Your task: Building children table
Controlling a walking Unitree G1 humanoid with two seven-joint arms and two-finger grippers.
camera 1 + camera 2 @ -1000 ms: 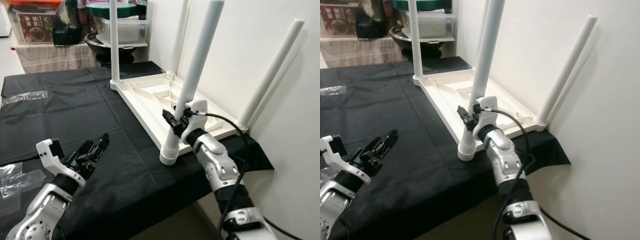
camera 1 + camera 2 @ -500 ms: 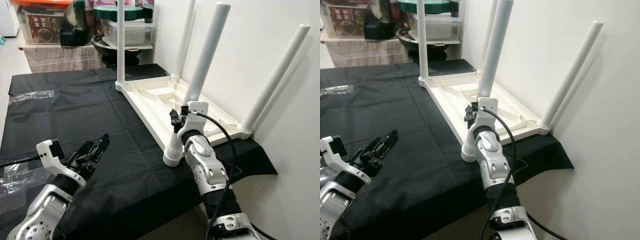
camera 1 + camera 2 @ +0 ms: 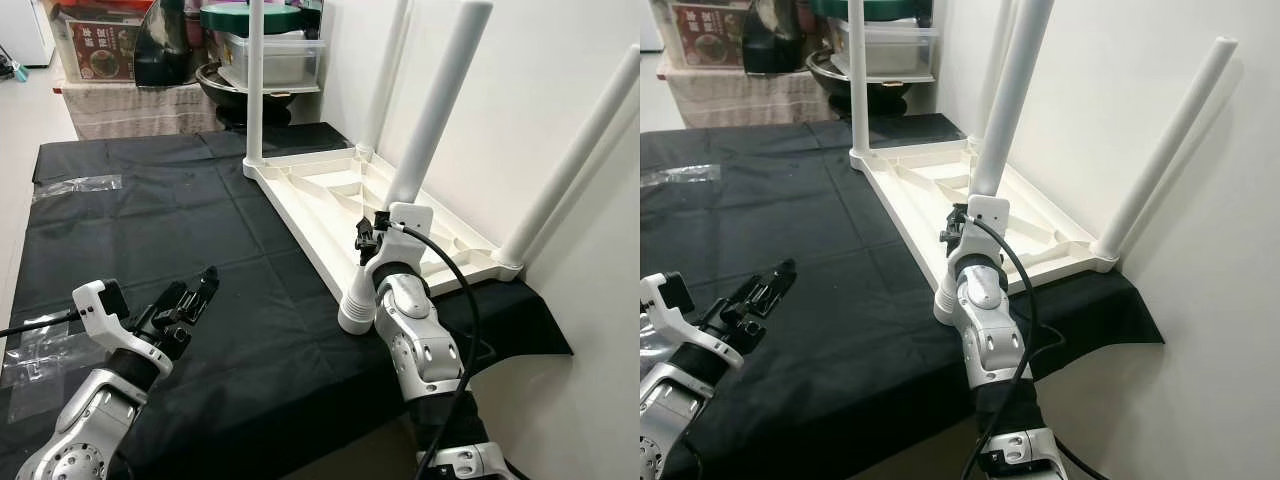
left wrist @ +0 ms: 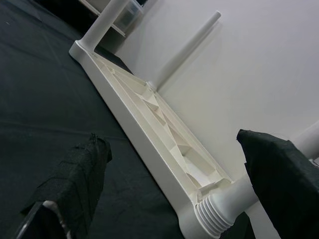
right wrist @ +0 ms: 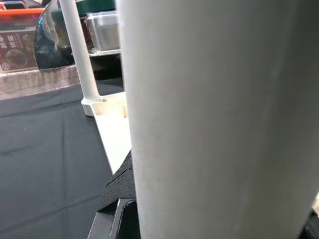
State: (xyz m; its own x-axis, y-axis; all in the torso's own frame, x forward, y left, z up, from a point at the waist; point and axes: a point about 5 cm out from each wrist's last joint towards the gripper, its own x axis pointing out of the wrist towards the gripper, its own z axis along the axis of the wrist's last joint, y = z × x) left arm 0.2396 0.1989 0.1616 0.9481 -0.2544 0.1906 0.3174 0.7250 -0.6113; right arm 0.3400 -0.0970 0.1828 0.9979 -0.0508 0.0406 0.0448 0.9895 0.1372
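Lying upside down on the black tabletop (image 3: 150, 220): white children's table (image 3: 340, 205). Gripping its near leg (image 3: 420, 160) just above the base: right hand (image 3: 368, 238). Hovering well apart, fingers spread, holding nothing: left hand (image 3: 190, 300).

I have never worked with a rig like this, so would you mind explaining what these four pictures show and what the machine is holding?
This is a humanoid robot with two silver arms, each ending in two long black fingers. The two wide pictures come from the camera pair on its head, looking down; the two close-ups come from a camera on each wrist. On a black cloth lies a white children's table, upside down, its four legs pointing up beside the wall. The right gripper is at the nearest leg, low on it, and that leg looms large in the right wrist view. The left gripper hovers open over the cloth, holding nothing. A clear plastic bag lies farther back.
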